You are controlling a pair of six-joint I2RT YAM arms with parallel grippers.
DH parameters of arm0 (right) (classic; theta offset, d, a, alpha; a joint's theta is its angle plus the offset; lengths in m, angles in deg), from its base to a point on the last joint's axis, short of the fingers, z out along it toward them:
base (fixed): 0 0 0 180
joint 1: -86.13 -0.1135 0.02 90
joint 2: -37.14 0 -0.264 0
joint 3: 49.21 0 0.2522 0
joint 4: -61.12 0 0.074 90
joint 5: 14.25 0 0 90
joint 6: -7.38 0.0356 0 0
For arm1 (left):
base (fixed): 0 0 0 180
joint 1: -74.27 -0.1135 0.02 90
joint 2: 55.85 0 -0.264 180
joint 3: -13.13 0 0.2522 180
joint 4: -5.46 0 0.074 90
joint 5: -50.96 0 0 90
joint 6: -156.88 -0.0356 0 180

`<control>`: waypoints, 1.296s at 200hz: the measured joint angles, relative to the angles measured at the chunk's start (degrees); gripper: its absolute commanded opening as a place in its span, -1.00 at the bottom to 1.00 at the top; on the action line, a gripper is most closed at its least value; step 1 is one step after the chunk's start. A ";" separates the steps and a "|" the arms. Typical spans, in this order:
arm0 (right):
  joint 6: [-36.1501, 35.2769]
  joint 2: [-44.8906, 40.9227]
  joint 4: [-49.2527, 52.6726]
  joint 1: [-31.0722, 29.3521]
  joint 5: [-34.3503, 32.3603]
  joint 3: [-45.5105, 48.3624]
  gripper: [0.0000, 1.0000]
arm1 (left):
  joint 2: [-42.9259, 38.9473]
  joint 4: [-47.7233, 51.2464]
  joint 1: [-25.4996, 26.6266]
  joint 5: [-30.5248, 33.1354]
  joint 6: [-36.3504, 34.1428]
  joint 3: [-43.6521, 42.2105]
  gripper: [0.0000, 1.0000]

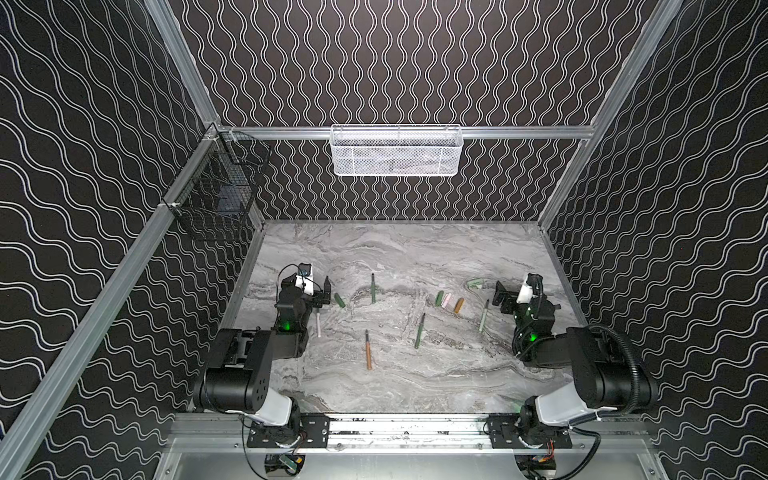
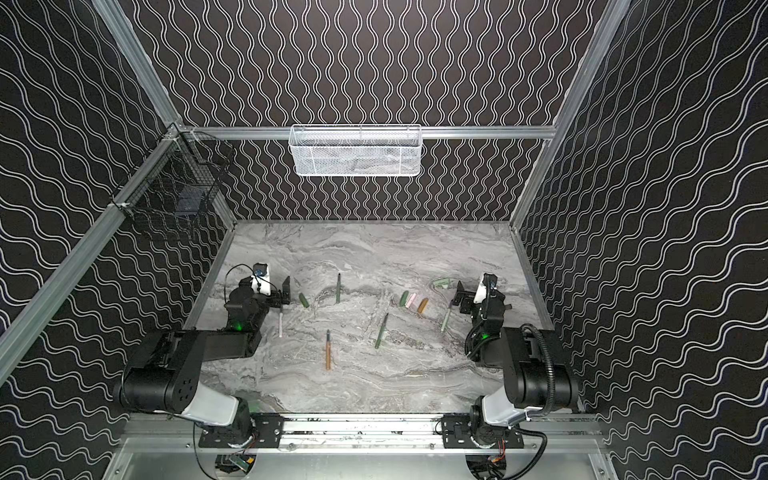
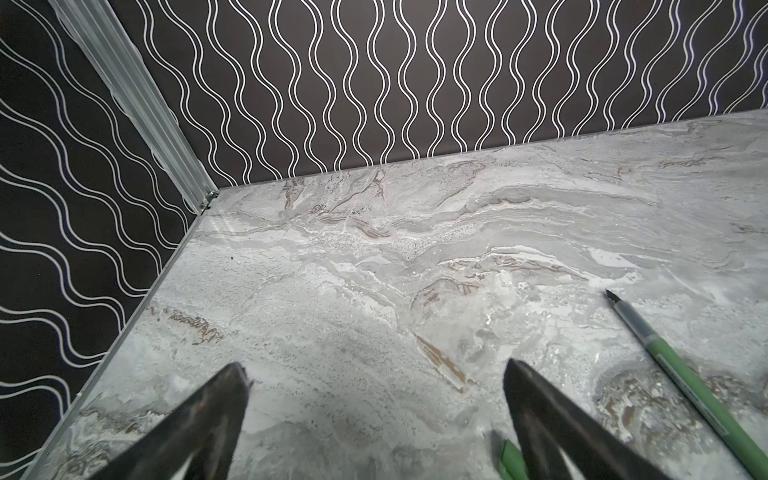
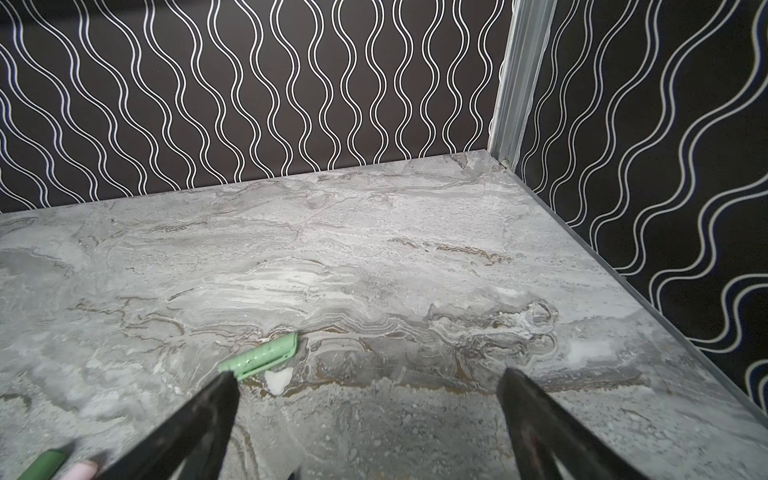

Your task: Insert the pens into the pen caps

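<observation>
Both hands hover low over the grey marbled table (image 1: 395,386), fingers spread wide with nothing between them: the left hand (image 3: 374,370) at the left of both top views, the right hand (image 4: 368,376) at the right.

Five thin pens lie flat and uncapped, dark tapered tips toward the upper edge of the frame. The pinkish white pen (image 1: 318,325) lies at the left, its tip end hidden under the left hand. The upper dark green pen (image 1: 373,288) sits above centre, the tilted dark green pen (image 1: 420,331) at centre, the orange-brown pen (image 1: 368,350) below centre. The pale green pen (image 1: 483,316) lies at the right, near the right hand.

The caps are short, stubby tubes. A lone dark green cap (image 1: 339,300) lies just right of the left hand. Right of centre, three sit side by side: another dark green cap (image 1: 439,298), the pink cap (image 1: 446,300) and the orange-brown cap (image 1: 459,305). The pale green cap (image 1: 475,284), ribbed along its side, lies above them.
</observation>
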 measured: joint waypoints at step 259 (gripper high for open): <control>29.55 -14.99 85.99 0.04 1.53 -47.10 0.15 | -19.69 65.20 0.98 -4.55 37.40 47.47 0.91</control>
